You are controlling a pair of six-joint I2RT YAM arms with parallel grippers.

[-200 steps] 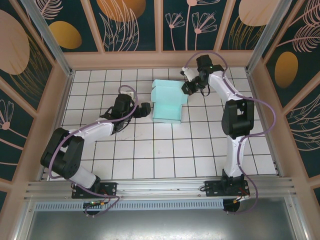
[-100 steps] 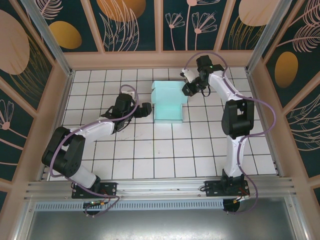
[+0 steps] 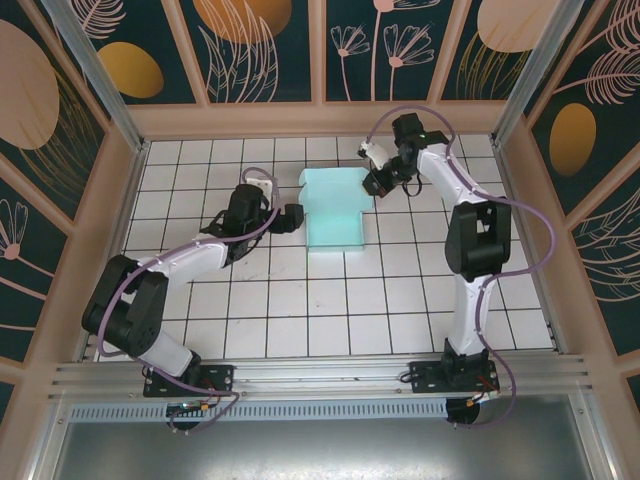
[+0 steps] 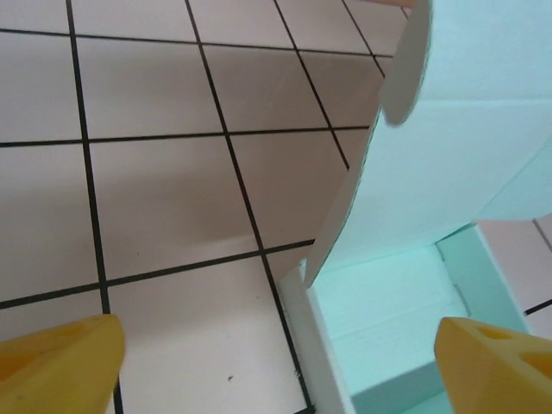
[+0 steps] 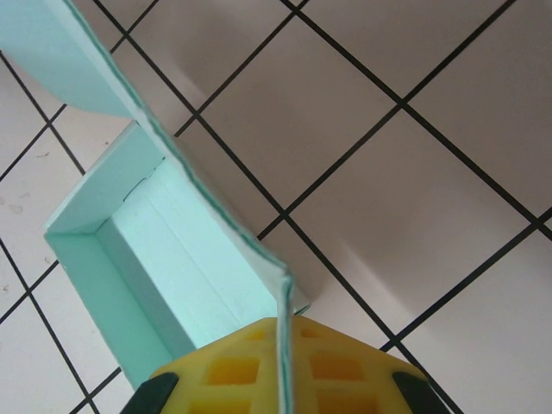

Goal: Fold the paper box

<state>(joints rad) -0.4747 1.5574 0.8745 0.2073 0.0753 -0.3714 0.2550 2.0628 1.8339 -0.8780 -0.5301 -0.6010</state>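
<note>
The paper box (image 3: pixel 335 222) is pale mint-blue card, an open tray on the white tiled floor with its lid flap standing up at the far end. My right gripper (image 3: pixel 373 183) is at the flap's right edge. In the right wrist view its yellow fingers (image 5: pixel 233 371) are pressed together on the thin card edge of the paper box (image 5: pixel 164 259), so the right gripper (image 5: pixel 283 366) is shut on it. My left gripper (image 3: pixel 292 217) is at the tray's left side. It (image 4: pixel 276 371) is open, and its spread yellow fingertips are above and to the left of the box's left wall (image 4: pixel 315 345).
The tiled floor (image 3: pixel 300 300) is ringed by a raised wooden frame (image 3: pixel 120 200) and patterned panels. Both arm bases sit on the rail at the near edge (image 3: pixel 320 375).
The right gripper has swung the lid flap round, so it now sits squarer over the tray's far end. The box has shifted slightly. The left gripper stays by the left wall.
</note>
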